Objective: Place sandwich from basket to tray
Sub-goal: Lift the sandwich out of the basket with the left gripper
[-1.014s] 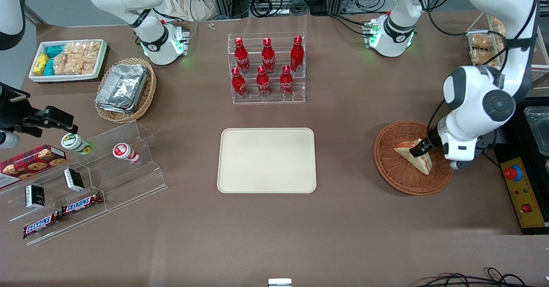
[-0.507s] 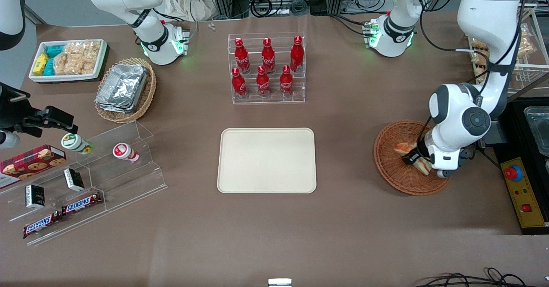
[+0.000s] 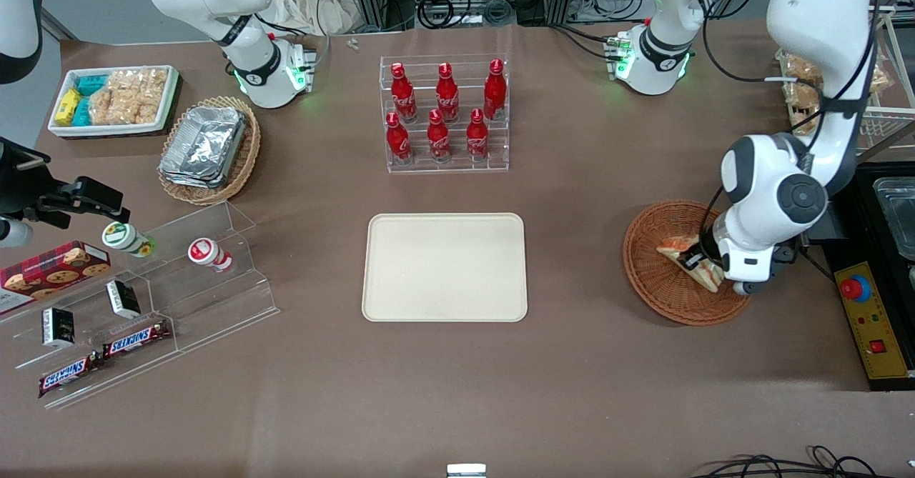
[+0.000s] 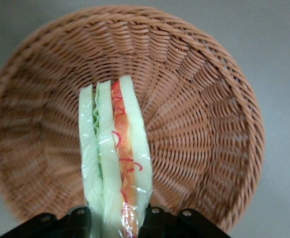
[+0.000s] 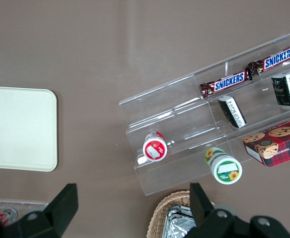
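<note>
The sandwich (image 3: 690, 258) is a wrapped wedge of white bread with red-orange and green filling, in the reddish-brown wicker basket (image 3: 654, 271) at the working arm's end of the table. In the left wrist view the sandwich (image 4: 116, 158) stands on edge between my black fingers (image 4: 78, 220), over the basket (image 4: 204, 119). My left gripper (image 3: 697, 260) (image 4: 116, 224) is shut on the sandwich, low over the basket. The cream-beige tray (image 3: 444, 266) lies bare at the table's middle, also seen in the right wrist view (image 5: 18, 129).
A clear rack of red bottles (image 3: 444, 113) stands farther from the camera than the tray. A tan basket of foil trays (image 3: 207, 149), a white snack bin (image 3: 113, 99) and a clear snack shelf (image 3: 143, 299) lie toward the parked arm's end. A control box (image 3: 868, 321) sits beside the basket.
My gripper came down onto the sandwich in the basket and closed on it.
</note>
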You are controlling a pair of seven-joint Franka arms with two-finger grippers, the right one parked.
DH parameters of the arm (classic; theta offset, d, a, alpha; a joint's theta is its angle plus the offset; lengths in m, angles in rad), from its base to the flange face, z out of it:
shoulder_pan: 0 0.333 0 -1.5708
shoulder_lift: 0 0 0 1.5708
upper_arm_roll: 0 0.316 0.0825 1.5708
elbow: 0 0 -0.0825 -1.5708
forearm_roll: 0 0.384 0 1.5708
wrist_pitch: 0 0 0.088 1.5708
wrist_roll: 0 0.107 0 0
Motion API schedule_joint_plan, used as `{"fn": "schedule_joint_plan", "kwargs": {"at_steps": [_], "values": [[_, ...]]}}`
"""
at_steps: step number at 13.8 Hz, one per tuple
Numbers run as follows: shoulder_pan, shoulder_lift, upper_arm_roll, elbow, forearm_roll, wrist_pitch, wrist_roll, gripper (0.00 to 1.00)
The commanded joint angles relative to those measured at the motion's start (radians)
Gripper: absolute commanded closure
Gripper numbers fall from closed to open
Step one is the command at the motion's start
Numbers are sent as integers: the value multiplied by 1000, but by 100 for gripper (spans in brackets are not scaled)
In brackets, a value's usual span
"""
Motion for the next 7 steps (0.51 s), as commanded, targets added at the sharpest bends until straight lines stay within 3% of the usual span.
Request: {"fn": "schedule_joint_plan", "kwargs": {"at_steps": [1,3,5,7], "values": [[-23,-103,-33,103,6,-239,37,100],[-26,-126,-96,164,-12,-331,76,100],[-26,-136,-182,200,-59,-343,153,100],[-26,-100,-289,240,-61,-317,163,100]]}}
